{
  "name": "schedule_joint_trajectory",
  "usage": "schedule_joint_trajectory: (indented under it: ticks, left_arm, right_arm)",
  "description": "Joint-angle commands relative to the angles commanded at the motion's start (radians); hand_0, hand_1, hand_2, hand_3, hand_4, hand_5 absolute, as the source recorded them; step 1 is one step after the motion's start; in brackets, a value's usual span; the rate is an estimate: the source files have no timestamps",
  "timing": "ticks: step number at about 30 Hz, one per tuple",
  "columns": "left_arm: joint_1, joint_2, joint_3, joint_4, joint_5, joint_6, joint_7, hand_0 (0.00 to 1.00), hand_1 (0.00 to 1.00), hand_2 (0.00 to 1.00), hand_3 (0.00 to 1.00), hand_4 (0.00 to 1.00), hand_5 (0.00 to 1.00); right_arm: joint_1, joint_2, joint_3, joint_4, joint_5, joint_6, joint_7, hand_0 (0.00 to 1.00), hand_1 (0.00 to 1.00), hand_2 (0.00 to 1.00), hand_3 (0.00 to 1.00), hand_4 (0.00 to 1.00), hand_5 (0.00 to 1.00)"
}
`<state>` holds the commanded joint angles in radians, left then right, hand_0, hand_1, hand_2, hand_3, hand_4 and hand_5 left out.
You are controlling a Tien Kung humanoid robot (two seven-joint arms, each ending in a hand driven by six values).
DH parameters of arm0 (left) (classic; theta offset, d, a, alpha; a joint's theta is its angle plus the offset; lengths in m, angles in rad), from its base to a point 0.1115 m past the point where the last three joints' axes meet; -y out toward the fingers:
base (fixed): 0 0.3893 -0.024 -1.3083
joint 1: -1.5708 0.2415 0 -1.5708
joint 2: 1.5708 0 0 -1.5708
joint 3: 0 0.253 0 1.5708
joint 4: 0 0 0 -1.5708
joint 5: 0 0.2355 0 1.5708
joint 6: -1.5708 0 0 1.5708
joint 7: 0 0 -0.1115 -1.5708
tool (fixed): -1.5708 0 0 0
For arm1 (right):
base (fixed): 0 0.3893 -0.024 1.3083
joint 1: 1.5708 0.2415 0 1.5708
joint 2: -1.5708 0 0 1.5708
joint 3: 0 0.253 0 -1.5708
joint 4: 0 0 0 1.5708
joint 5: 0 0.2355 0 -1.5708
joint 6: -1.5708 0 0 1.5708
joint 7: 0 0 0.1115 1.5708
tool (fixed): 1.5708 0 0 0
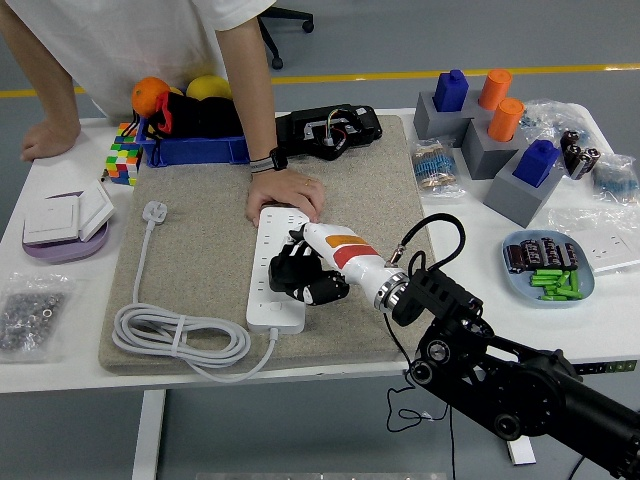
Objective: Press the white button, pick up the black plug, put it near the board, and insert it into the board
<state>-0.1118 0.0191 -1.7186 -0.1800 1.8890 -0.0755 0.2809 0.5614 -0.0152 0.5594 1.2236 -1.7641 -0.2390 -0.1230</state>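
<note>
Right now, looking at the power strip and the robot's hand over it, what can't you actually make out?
Head view only:
- Fingertip contact with the strip: hidden by the curled fingers.
- Strip's far end: partly covered by the person's hand.
- Left hand: outside the picture.

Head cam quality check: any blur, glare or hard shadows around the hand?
Head view: even, diffuse light, soft shadows only; right hand over the white power strip reads sharp, no motion blur; no glare on the white table; mild wide-angle distortion at edges.
</note>
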Motion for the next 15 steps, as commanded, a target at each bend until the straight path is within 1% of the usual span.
schedule_joint_trajectory:
  ticks: [15]
  left_arm:
    - [0.004, 0.000, 0.003, 0.000, 0.002, -0.001, 0.001, 0.624, 0.630, 0.634, 0.692, 0.555, 0.393]
  right_arm:
    - [-0.003, 0.014, -0.005, -0.024, 0.006, -0.004, 0.005, 0.481, 0.474, 0.499, 0.489, 0.807, 0.002]
